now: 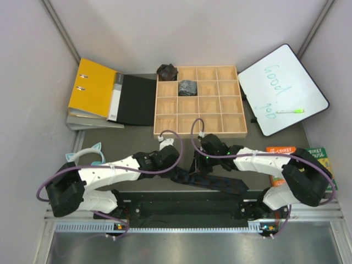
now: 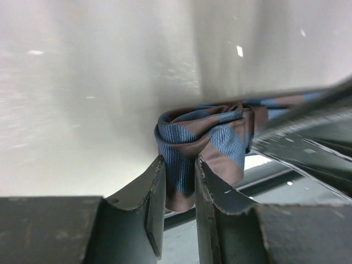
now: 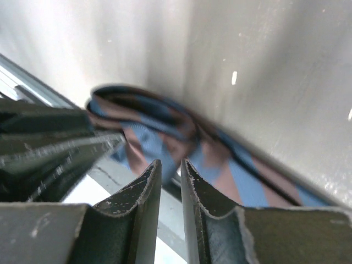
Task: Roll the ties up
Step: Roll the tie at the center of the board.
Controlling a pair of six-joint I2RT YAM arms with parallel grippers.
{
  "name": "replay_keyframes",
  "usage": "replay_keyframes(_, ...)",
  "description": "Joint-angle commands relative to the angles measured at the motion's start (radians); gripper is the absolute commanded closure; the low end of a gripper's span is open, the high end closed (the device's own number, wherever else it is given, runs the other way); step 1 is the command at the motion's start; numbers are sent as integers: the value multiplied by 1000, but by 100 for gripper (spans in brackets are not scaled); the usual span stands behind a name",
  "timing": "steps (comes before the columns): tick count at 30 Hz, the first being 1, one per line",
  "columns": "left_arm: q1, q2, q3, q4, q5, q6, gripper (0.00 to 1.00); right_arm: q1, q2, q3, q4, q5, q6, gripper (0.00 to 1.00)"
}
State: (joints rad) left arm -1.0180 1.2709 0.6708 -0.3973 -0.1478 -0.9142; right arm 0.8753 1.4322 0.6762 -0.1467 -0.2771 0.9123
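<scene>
A blue-and-brown striped tie (image 1: 220,184) lies near the table's front edge, partly coiled at its left end. My left gripper (image 1: 177,174) is shut on that coil (image 2: 203,135), which sits between its jaws (image 2: 179,165). My right gripper (image 1: 197,165) meets the same coil (image 3: 165,132) from the other side. Its jaws (image 3: 169,165) are almost closed, with fabric at their tips. A greyish rolled tie (image 1: 187,87) sits in a compartment of the wooden tray (image 1: 198,132). A brownish-black rolled tie (image 1: 167,71) rests at the tray's far left corner.
A yellow binder (image 1: 91,88) and black folder cover (image 1: 137,99) lie at the back left. A whiteboard (image 1: 283,91) with a green marker (image 1: 290,110) is at the back right. Books (image 1: 313,157) lie under the right arm. A light blue cat-ear object (image 1: 88,153) is at the left.
</scene>
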Motion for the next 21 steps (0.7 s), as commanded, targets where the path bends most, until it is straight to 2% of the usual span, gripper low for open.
replay_keyframes(1, 1, -21, 105, -268, -145, 49, 89, 8, -79, 51, -34, 30, -1, 78)
replay_keyframes(11, -25, 96, 262, -478, -309, 74, 91, 8, -131, 48, -77, 50, -6, 78)
replay_keyframes(21, -148, 336, 430, -704, -530, -14, 93, -21, -170, 13, -96, 55, -10, 77)
